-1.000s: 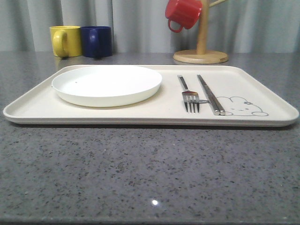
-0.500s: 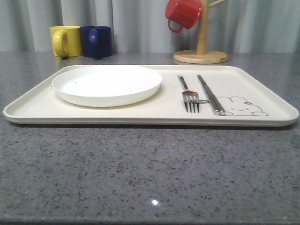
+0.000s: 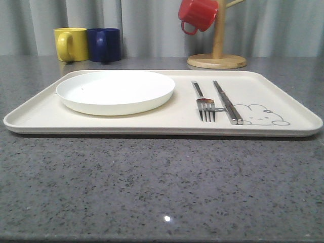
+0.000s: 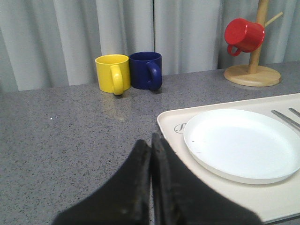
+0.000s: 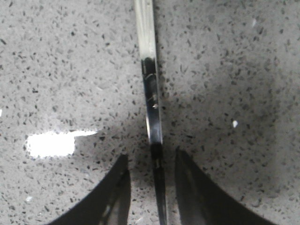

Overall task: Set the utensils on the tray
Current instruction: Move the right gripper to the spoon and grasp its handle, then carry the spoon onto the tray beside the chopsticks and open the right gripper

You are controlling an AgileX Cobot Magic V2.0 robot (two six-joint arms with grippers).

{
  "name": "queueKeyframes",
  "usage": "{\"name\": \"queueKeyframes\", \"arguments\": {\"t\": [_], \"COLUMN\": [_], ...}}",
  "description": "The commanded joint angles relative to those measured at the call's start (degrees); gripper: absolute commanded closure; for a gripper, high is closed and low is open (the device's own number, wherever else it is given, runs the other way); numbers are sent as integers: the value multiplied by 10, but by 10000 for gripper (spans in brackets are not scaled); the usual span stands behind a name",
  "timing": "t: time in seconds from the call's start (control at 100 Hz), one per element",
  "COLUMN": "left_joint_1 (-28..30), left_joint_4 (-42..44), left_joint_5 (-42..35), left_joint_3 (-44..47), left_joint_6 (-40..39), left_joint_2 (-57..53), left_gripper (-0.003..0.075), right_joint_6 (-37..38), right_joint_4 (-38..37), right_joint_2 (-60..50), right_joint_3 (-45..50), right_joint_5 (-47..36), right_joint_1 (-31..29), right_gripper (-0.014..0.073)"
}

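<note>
Nothing has shifted in the front view since a second ago. The tray [image 3: 283, 101] carries a white plate [image 3: 115, 91], then the fork [image 3: 204, 105] and chopsticks [image 3: 227, 103] (side by side). The left pincer [image 4: 151, 143] is pressed together above the table [image 4: 70, 136]. The right pincer [image 5: 151, 164] is spread astride a slim metal utensil [image 5: 152, 103] lying on the table.
</note>
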Motion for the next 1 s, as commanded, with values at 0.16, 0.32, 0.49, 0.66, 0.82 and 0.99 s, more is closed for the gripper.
{"name": "queueKeyframes", "arguments": {"t": [0.16, 0.32, 0.49, 0.66, 0.82, 0.99], "left_joint_1": [-3, -3, -3, -3, -3, -3], "left_joint_4": [-8, -8, -8, -8, -8, -8], "left_joint_5": [-46, -46, -46, -46, -46, -46], "left_joint_3": [-17, -17, -17, -17, -17, -17], "left_joint_6": [-3, -3, -3, -3, -3, -3], "left_joint_2": [4, 4, 4, 4, 4, 4], "left_gripper": [738, 738, 738, 738, 738, 738], "right_joint_6": [-6, -5, 11, 39, 72, 130], "right_joint_4": [7, 14, 16, 15, 15, 11], "right_joint_2": [-26, -26, -34, -77, -126, -167], "right_joint_3": [-20, -20, -20, -20, -20, -20], "right_joint_5": [-13, -12, -7, 11, 36, 34], "right_joint_1": [-2, -2, -2, 4, 29, 84], "right_gripper": [490, 645, 648, 648, 648, 648]}}
